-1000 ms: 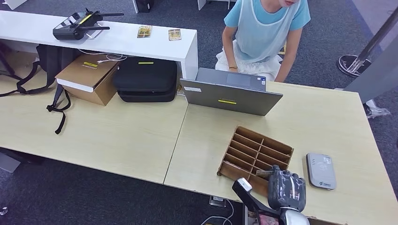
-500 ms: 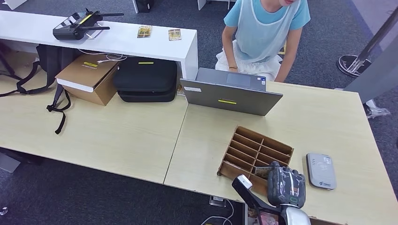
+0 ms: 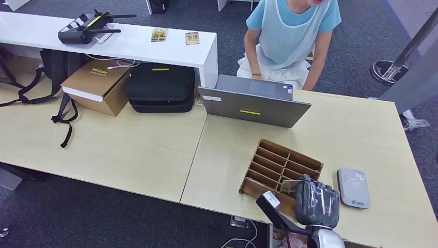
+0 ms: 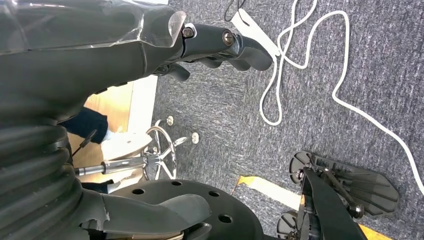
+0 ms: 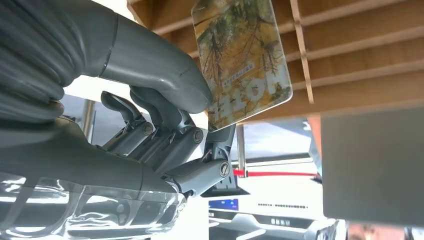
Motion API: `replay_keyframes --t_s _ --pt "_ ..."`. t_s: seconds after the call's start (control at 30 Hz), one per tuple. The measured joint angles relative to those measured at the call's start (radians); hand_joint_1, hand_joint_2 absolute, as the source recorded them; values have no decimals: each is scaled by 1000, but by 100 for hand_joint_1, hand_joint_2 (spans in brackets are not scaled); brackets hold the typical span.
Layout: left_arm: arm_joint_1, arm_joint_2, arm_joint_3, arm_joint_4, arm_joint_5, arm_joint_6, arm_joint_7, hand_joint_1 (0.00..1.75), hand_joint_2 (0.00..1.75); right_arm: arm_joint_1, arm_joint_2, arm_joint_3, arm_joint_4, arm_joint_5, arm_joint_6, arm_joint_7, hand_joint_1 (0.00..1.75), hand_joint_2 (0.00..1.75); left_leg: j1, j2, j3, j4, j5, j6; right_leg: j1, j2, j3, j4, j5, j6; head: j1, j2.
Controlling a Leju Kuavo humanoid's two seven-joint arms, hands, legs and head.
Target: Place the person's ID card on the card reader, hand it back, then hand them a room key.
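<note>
On the worktop (image 3: 356, 132) the wooden slotted tray (image 3: 281, 168) sits just before the right robot hand (image 3: 316, 204), which pinches the room key card (image 5: 241, 57) at one end, long axis reaching leftward over the near slots.

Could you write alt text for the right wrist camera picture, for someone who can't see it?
The robot's right hand pinches a yellow-printed room key card between thumb and fingers, in front of a slotted wooden organizer.

Table (image 3: 356, 139) — laptop (image 3: 255, 103), organizer (image 3: 279, 166) (wooden), reader (image 3: 353, 188).
</note>
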State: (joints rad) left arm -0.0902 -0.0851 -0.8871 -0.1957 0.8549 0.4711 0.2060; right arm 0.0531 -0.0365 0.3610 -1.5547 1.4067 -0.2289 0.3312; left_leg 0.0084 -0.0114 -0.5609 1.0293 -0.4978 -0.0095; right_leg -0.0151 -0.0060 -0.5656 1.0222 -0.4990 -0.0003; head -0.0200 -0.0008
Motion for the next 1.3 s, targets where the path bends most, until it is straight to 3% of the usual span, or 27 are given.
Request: replay_keyframes --t_s 0.73,1.03,1.3 --pt "-3 0 -50 0 -1 27 0 0 175 -39 12 -19 -33 -67 -117 -90 175 175 0 0 0 0 0 0 0 0 0 0 0 0 0 0" --pt "-6 0 -81 0 -18 27 0 0 175 -245 14 -24 64 -104 -124 -96 175 175 0 0 0 0 2 -1 0 0 0 0 2 -2 0 0" --pt "-11 1 -105 0 -21 27 0 0 175 -529 25 -47 252 -150 -127 -90 175 175 0 0 0 0 3 -1 0 1 0 1 3 -1 0 0"
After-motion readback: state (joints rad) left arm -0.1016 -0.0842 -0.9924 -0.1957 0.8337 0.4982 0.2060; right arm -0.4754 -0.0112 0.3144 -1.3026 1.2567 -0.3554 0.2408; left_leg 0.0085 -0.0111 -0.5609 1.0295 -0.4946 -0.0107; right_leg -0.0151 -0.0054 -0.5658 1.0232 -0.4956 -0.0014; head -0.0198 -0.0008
